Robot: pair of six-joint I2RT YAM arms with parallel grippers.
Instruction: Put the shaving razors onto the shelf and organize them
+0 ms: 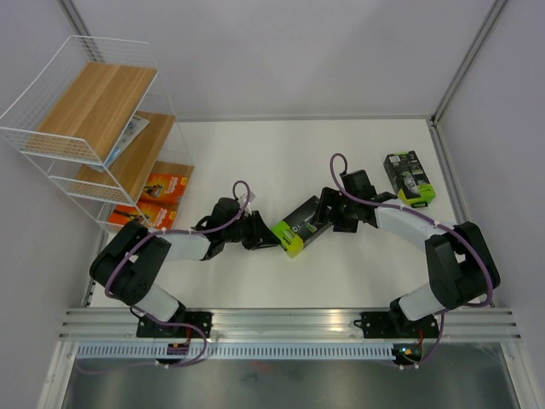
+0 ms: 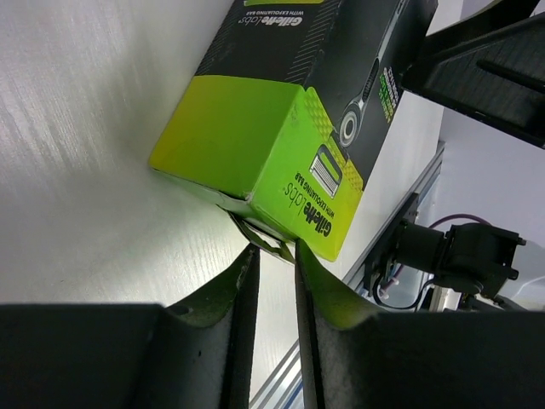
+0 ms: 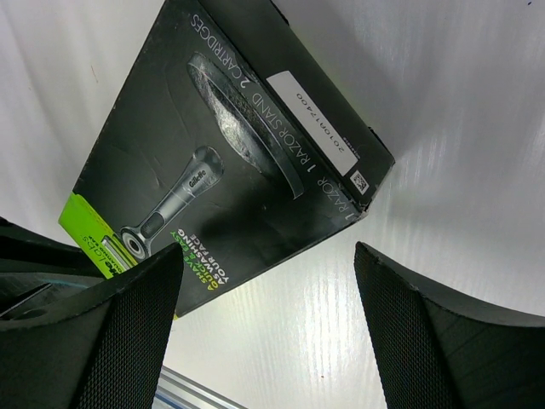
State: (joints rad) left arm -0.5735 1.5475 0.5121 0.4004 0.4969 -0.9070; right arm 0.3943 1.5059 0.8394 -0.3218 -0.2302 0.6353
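A black razor box with a lime-green end (image 1: 300, 223) lies diagonally on the table between my two grippers. My left gripper (image 1: 271, 232) is at its lime end. In the left wrist view the jaws (image 2: 274, 247) stand a narrow gap apart on either side of the box's thin hang tab (image 2: 268, 237), below the lime face (image 2: 255, 128). My right gripper (image 1: 328, 213) is open at the black end; the box (image 3: 230, 145) lies just beyond its wide-spread fingertips (image 3: 266, 251). The shelf (image 1: 98, 102) at far left holds two orange boxes (image 1: 162, 187) (image 1: 128, 213) and a white-blue pack (image 1: 128, 136).
A second black box with a lime end (image 1: 407, 177) lies at the back right near the wall. The metal rail (image 1: 289, 324) carrying both arm bases runs along the near edge. Grey walls close in the table on the left, back and right.
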